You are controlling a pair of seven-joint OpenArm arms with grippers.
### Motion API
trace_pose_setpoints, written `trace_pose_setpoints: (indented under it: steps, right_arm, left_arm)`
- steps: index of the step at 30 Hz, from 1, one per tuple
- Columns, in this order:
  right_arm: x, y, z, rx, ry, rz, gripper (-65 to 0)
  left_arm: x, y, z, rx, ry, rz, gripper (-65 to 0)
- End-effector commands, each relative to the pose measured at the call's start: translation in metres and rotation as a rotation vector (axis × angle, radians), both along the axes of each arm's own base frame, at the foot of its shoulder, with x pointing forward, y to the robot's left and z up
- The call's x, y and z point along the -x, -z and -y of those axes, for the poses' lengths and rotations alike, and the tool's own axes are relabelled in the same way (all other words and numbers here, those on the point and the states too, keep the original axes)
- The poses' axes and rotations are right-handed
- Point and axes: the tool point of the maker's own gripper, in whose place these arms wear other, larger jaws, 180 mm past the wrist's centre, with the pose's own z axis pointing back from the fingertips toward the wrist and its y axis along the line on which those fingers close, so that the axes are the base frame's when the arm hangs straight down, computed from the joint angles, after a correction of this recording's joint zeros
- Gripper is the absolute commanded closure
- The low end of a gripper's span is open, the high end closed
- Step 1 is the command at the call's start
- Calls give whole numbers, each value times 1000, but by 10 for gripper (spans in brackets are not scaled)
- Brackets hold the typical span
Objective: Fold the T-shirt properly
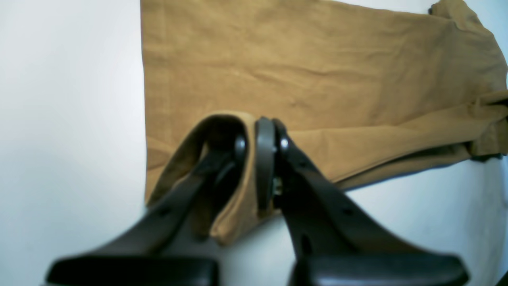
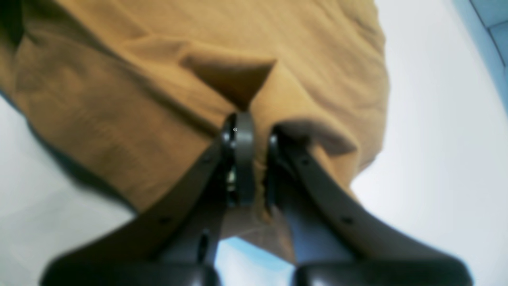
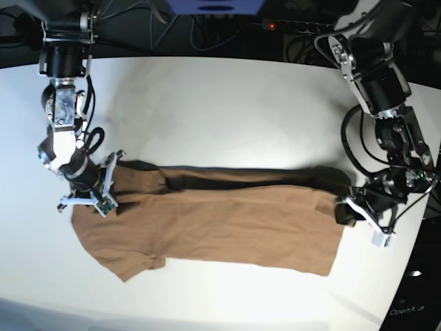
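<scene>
One T-shirt (image 3: 213, 224), plain tan-brown, lies stretched lengthwise across the white table (image 3: 220, 103), and it is the only cloth there. Two arms work on it, one at each end. The left pincer (image 1: 260, 131) is clamped on the T-shirt's hem end: in the left wrist view its two fingers (image 1: 265, 159) stand nearly together with a fold of fabric pressed between them, and one loose flap curls up and over the other finger. From that grip the body of the T-shirt runs away flat across the table, with a few shallow creases and one long fold along its near edge. The right pincer (image 2: 254, 131) is likewise closed on the T-shirt, at the sleeve and shoulder end; cloth is bunched between its two fingers (image 2: 243, 159) and hangs in soft ridges around them, though that view is blurred and which seam it holds is hard to tell. In the base view one short sleeve (image 3: 134, 262) spreads out flat from the T-shirt's near edge, beside the right pincer.
</scene>
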Motion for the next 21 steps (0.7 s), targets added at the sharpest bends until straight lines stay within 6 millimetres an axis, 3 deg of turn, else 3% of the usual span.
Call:
trace_pose_setpoints:
  steps: [1,8,15,21]
  right_arm:
    - [-17,-24,6,14,-1,77,-1]
    - [-29,-35,11,74,-7,99,-1]
    - [-44,-51,6,71,-17,136,-1]
    - [-57,-44,4,54,-30,97,-1]
  left_arm:
    - [-18,-30,-5,5,-8,92,-28]
    - [-23,-37,-12,-3,-18,110,-28]
    - [-32,-20,-9,73,-38,90,-28]
    - [-46,-27,-7,112,-49,115,-28]
